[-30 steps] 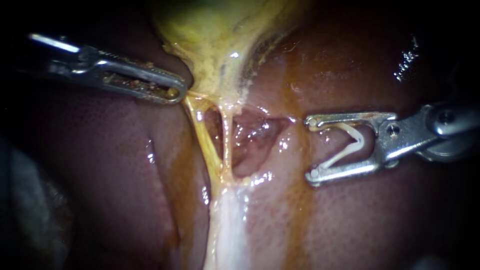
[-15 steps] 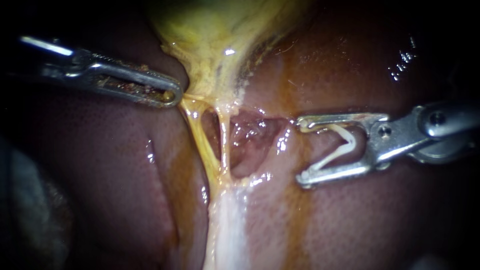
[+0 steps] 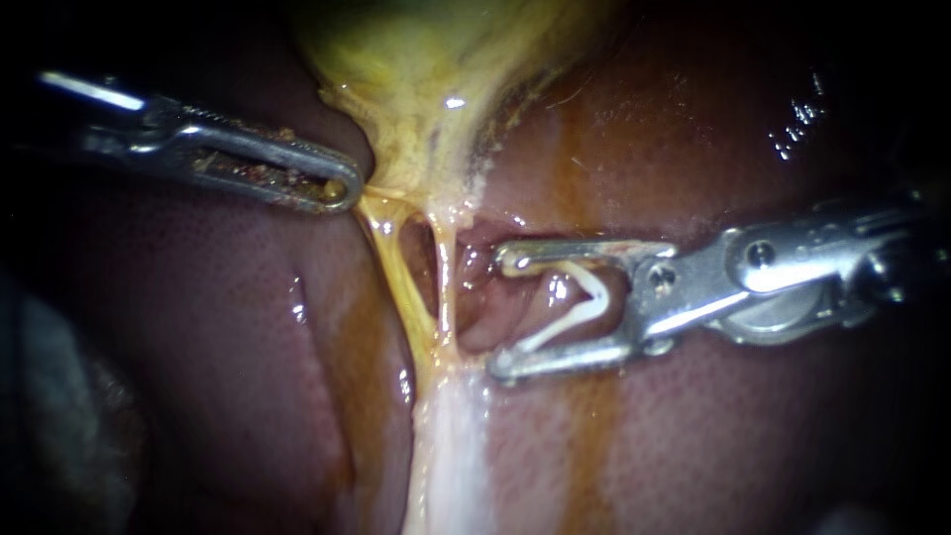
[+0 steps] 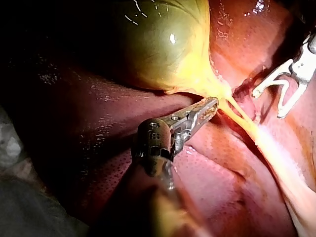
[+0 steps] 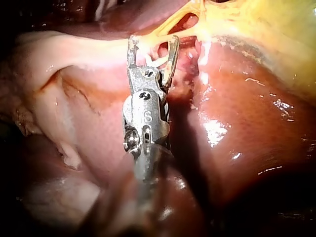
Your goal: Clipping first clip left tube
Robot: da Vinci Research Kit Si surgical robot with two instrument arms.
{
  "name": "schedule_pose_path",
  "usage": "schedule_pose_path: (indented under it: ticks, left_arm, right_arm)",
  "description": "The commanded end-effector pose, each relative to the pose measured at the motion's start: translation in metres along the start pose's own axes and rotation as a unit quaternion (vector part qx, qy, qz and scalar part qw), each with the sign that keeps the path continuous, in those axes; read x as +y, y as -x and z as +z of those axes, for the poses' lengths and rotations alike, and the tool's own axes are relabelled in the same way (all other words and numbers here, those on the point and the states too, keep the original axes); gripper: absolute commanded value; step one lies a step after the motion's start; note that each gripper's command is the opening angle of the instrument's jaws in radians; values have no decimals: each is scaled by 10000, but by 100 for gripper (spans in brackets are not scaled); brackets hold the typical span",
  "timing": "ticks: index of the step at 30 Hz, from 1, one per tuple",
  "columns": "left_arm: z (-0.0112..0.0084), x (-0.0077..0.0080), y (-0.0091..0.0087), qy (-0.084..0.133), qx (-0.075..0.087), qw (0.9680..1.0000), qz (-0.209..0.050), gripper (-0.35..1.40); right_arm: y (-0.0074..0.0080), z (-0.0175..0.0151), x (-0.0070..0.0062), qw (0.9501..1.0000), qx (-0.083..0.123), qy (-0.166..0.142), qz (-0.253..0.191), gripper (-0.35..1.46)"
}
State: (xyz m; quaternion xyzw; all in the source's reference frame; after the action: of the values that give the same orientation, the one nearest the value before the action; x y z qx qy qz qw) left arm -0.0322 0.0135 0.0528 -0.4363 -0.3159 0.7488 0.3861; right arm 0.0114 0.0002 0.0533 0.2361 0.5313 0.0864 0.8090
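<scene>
A: Where is the left tube [image 3: 398,272] at this moment?

B: It runs as a thin yellow strand from the neck of the gallbladder [image 3: 436,79] down over the liver [image 3: 743,426]. The right tube [image 3: 446,287] runs just beside it, and lower down the two join into one pale band [image 3: 446,446].

A: And the clip [image 3: 584,297]?

B: The white clip sits in the claw of the right instrument [image 3: 498,312]. This claw stands wide. Each half of it touches one leg of the clip, so the clip is held open like a letter V, with its mouth toward the tubes. The tips of the claw are just beside the right tube, on the side away from the left tube, and they are not around any tube. So the right tube lies between the clip and the left tube.

A: What about the left instrument [image 3: 342,188]?

B: Its claw is narrow, the two halves lying together. The tip is at the yellow edge of the gallbladder neck, just where the left tube begins. It seems to pinch this edge, but the view is poor at the tip and I am not fully sure. The left wrist view shows the tip meeting the yellow tissue there.

A: Are the two instruments close?

B: No, they are apart, with both tubes between them.
</scene>
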Motion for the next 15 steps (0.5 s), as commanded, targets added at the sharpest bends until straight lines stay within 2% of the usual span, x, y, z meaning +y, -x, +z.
schedule_pose_path:
  ticks: [1, 6, 15]
  left_arm:
    - [0, 0, 0, -2, 0, 10000, -2, -35]
    - [1, 0, 0, -3, 0, 10000, -2, -35]
    - [1, 0, 0, -5, 1, 10000, -3, -35]
  right_arm:
    - [0, 4, 0, 10000, 13, -18, 11, 50]
    - [-1, 19, -2, 9999, 27, -102, 109, 49]
    - [8, 42, 1, 9996, 25, -197, 206, 49]
